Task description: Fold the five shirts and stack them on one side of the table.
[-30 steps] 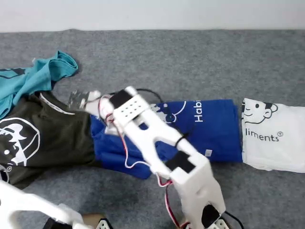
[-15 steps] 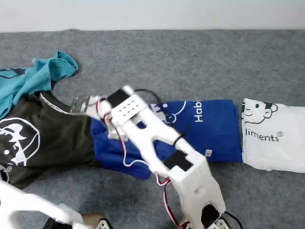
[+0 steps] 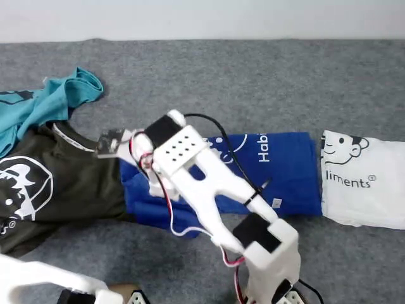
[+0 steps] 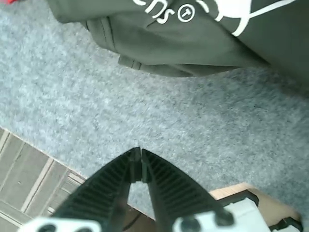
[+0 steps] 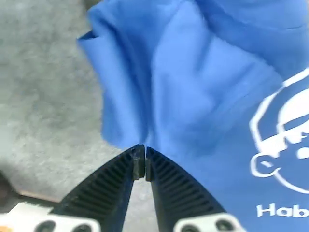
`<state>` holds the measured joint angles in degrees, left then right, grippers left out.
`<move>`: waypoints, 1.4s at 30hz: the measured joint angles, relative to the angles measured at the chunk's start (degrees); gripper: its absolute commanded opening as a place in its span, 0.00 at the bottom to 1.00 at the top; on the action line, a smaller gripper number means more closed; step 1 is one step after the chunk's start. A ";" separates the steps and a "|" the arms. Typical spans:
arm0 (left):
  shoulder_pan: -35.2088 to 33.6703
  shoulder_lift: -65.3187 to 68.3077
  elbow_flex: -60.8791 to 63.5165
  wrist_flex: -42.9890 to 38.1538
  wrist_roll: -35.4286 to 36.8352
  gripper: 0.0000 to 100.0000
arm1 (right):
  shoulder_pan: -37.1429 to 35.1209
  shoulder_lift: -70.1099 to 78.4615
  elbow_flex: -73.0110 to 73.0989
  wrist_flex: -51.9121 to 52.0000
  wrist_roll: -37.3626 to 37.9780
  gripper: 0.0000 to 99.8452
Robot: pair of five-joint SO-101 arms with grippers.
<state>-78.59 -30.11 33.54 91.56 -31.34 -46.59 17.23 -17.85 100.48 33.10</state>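
presently on the grey table cover [image 3: 266, 82], item by item.

blue shirt [image 3: 278, 171]: lies at the middle of the table, folded into a rough rectangle, white print facing up. neat on the side toward the white shirt, bunched and creased on the side toward the dark shirt.

white shirt [image 3: 367, 183]: lies folded flat at the right end of the table in the high view, just beside the blue shirt, black print facing up.

dark shirt [image 3: 63, 183]: lies spread out and unfolded at the left side, white print facing up. meets the bunched end of the blue shirt along one edge.

teal shirt [image 3: 44, 104]: sits crumpled in a heap at the far left, touching the collar end of the dark shirt.

right arm [image 3: 209, 183]: stretches from the near edge across the blue shirt, toward the join between blue and dark cloth.

right gripper [image 5: 140, 157]: fingers pressed together, tips poised over the loose edge of the blue shirt where it meets the cover. cannot tell whether any cloth is caught between them.

left arm [image 3: 44, 275]: sits low at the near left corner.

left gripper [image 4: 137, 159]: fingers pressed together, hovers above bare cover close to the cover's edge and the wooden boards [image 4: 29, 183] beyond it. near the hem of the dark shirt, apart from it.
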 measured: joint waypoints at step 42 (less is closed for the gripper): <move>-5.27 0.00 -2.73 0.09 0.00 0.00 | -2.20 -1.41 29.19 -20.92 -0.62 0.01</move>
<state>-83.87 -30.11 30.81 91.65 -31.34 -48.79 15.82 11.34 79.56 32.48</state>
